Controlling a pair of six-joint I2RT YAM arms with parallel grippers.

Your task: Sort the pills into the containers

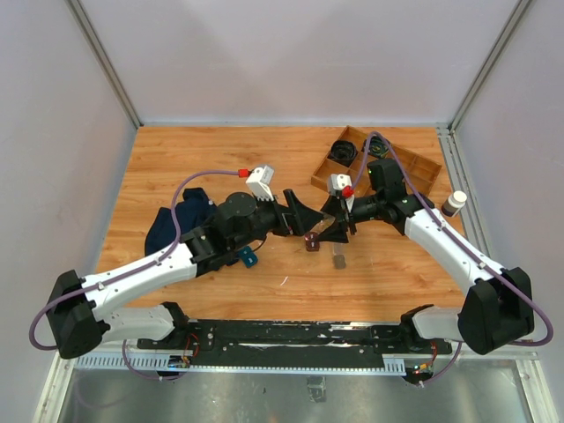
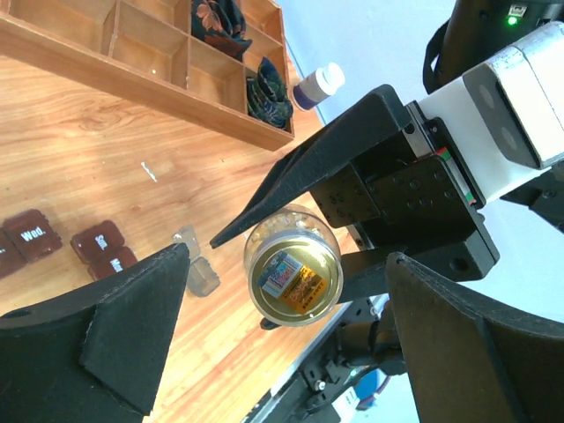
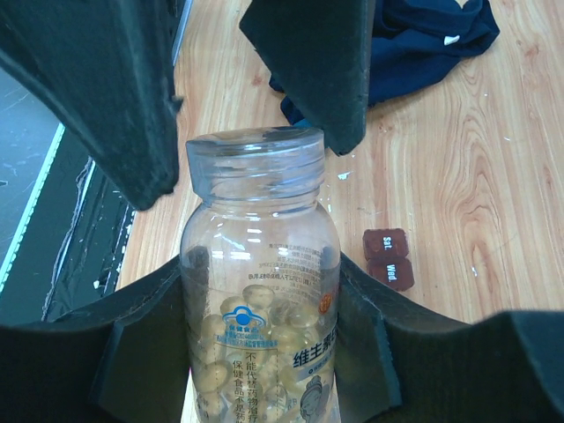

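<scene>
My right gripper is shut on a clear pill bottle and holds it above the table. Yellow softgel pills fill its lower part, and a clear cap sits on it. My left gripper is open. Its fingers stand either side of the cap without touching it. On the wood below lie the containers, four small dark-brown boxes in two pairs, one pair marked "Sat." and "Wed.". The containers also show in the left wrist view, and from above they sit under the two grippers.
A wooden divided tray with dark patterned cloths stands at the back right. A white-capped bottle stands beside it. A dark blue cloth lies at the left, with a small teal object near it. Small clear pieces lie by the boxes.
</scene>
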